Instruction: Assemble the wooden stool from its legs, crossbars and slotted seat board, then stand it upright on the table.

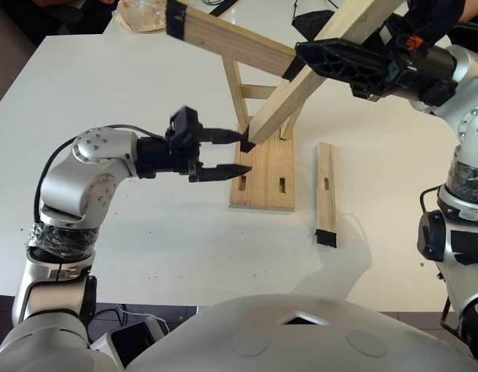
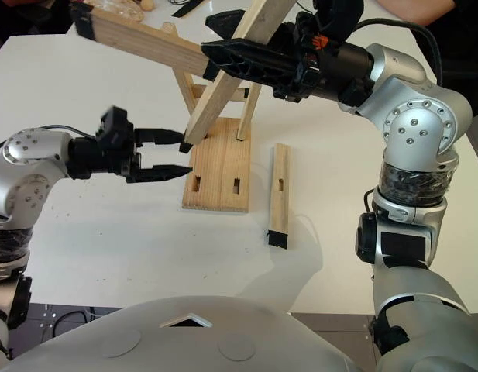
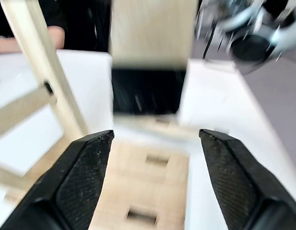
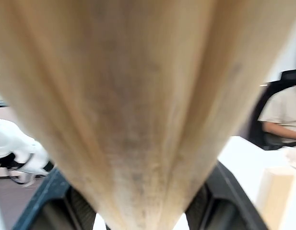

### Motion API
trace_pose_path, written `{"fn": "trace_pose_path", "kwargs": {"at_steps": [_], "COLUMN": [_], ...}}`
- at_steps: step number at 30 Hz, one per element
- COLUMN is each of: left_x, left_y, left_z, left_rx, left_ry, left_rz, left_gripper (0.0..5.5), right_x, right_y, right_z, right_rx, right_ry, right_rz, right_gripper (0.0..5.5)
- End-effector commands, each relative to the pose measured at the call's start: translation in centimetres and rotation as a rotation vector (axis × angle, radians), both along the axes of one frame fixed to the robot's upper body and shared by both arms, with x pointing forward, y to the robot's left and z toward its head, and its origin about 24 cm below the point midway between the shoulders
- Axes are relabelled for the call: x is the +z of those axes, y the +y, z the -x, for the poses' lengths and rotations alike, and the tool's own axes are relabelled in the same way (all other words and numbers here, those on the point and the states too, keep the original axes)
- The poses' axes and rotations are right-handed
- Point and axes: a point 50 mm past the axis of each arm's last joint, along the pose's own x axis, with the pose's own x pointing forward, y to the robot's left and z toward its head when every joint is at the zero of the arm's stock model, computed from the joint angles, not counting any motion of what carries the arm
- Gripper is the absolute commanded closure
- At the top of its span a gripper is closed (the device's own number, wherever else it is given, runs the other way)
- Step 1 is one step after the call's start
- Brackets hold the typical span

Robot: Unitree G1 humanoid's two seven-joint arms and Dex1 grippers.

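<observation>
Checking left wrist view: left gripper (image 1: 243, 153) sat partly open at the seat board's (image 1: 262, 194) 9 o'clock edge, with the black cap (image 3: 147, 91) framed between its fingers (image 3: 85, 177). Head views added the right gripper (image 1: 300, 60) clamping that tilted leg (image 1: 297, 93). Count: one board flat on the table (image 1: 130, 85), one loose leg (image 1: 325, 190) at 3 o'clock, one capped bar (image 1: 223, 39). Frame joints at 12 o'clock were unclear.

held leg (image 2: 210, 105): upper end cut off by far picture edge | seat board (image 2: 223, 167): far end hidden behind that leg | leg's black tip (image 3: 147, 91): blurred up close | right gripper (image 2: 223, 60): one finger hidden behind leg
</observation>
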Motion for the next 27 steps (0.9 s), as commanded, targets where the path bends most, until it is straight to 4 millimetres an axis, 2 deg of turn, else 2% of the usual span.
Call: {"fn": "trace_pose_path", "kwargs": {"at_steps": [1,3,5,10,13,19,27], "left_x": [-3.0,-3.4,-2.9,-2.6,-2.5,-1.3,-0.9], "left_y": [4.1,5.3,4.9,2.0,-0.1,-3.3,-3.7], "left_z": [-2.2,-4.0,-5.1,-6.2,-6.3,-5.8,-6.4], "left_rx": [0.111,0.153,0.121,0.157,0.118,-0.001,-0.04], "left_ry": [-0.236,-0.418,-0.591,-0.866,-1.062,-1.285,-1.346], "left_rz": [-0.443,-0.649,-0.745,-0.678,-0.641,-0.524,-0.513], "left_gripper": [2.21,2.21,2.21,2.21,2.21,2.21,2.21], "right_x": [-3.4,-5.0,-5.9,-7.7,-9.2,-9.9,-9.8], "right_y": [-1.2,-1.5,-1.6,-1.3,-1.4,-1.4,-1.2], "right_z": [-0.3,-0.2,0.2,1.0,1.7,2.0,2.9], "right_rx": [-0.126,-0.156,-0.166,-0.122,-0.077,-0.033,-0.003], "right_ry": [-0.061,-0.067,-0.065,-0.068,-0.05,-0.033,-0.033], "right_rz": [0.201,0.265,0.286,0.345,0.384,0.391,0.373], "right_gripper": [3.48,3.48,3.48,3.48,3.48,3.49,3.49]}}
